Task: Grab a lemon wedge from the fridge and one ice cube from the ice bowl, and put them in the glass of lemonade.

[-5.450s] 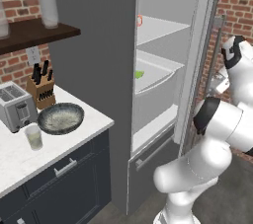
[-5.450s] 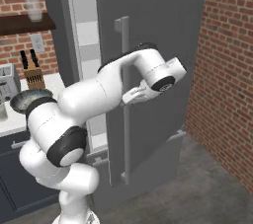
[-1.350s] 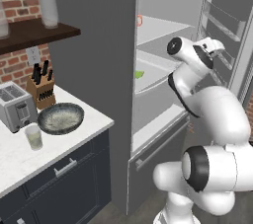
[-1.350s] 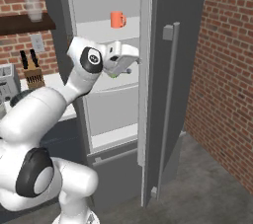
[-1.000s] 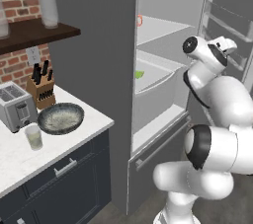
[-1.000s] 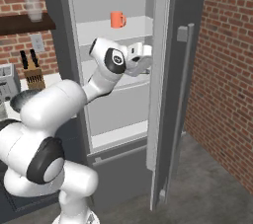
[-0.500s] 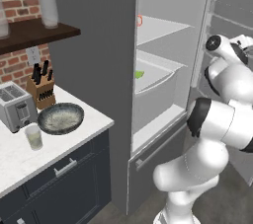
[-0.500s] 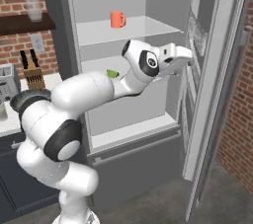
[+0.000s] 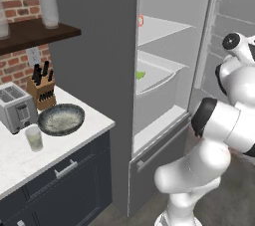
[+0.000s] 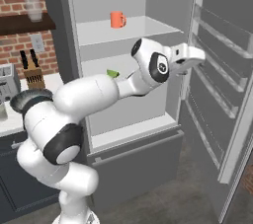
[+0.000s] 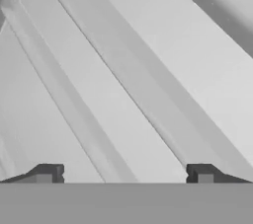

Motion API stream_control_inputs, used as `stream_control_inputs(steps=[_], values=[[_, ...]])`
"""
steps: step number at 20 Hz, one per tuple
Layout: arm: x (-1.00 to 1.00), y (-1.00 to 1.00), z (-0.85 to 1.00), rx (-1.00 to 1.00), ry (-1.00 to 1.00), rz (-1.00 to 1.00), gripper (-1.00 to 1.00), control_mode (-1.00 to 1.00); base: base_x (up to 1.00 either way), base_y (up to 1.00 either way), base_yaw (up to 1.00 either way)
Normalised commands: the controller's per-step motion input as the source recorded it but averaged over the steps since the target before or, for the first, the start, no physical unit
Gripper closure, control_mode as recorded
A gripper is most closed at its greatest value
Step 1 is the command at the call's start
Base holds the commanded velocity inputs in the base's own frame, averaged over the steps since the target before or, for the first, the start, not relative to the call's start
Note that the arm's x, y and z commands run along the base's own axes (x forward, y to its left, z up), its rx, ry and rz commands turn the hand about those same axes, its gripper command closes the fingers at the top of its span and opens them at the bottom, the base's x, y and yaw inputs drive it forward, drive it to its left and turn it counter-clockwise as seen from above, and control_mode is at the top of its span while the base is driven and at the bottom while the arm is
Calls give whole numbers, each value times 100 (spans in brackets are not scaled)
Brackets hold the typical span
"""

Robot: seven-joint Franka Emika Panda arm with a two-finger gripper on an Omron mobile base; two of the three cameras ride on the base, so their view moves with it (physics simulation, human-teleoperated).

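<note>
The fridge (image 10: 129, 134) stands wide open, its door (image 10: 225, 94) swung far to the right. On the middle shelf lies the lemon wedge (image 10: 113, 73), small and yellow-green, also seen in the left base view (image 9: 140, 75). My gripper (image 10: 199, 58) reaches right of the shelves, close to the door's inner racks and well away from the wedge. In the hand view it is open (image 11: 124, 174), with only pale door racks ahead. On the counter the ice bowl (image 9: 62, 119) sits beside the glass of lemonade (image 9: 34, 138).
An orange mug (image 10: 117, 19) stands on the fridge's top shelf. A silver toaster (image 9: 17, 108) and a knife block (image 9: 41, 85) sit behind the bowl. Frosted jars (image 9: 48, 5) stand on the wall shelf. The open door blocks the right side.
The fridge door has swung further open to the right. My hand has travelled right with it, past the shelves, and stays open.
</note>
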Motion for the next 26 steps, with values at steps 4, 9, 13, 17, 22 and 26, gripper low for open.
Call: stream_control_inputs(steps=[4, 9, 13, 17, 22, 26], values=[[-50, 55, 42, 0, -11, 0, -100, -100, 0, 0, 0], [-50, 82, 32, 6, -16, 0, -100, -100, 0, 0, 0], [-32, 99, 6, 21, -17, 0, -100, -100, 0, 0, 0], [-18, 98, 0, 38, -16, 1, -100, -100, 0, 0, 0], [-8, 98, -1, 49, -10, 7, -100, -100, 0, 0, 0], [-34, 78, -30, 46, -1, 18, -100, -100, 0, 0, 0]])
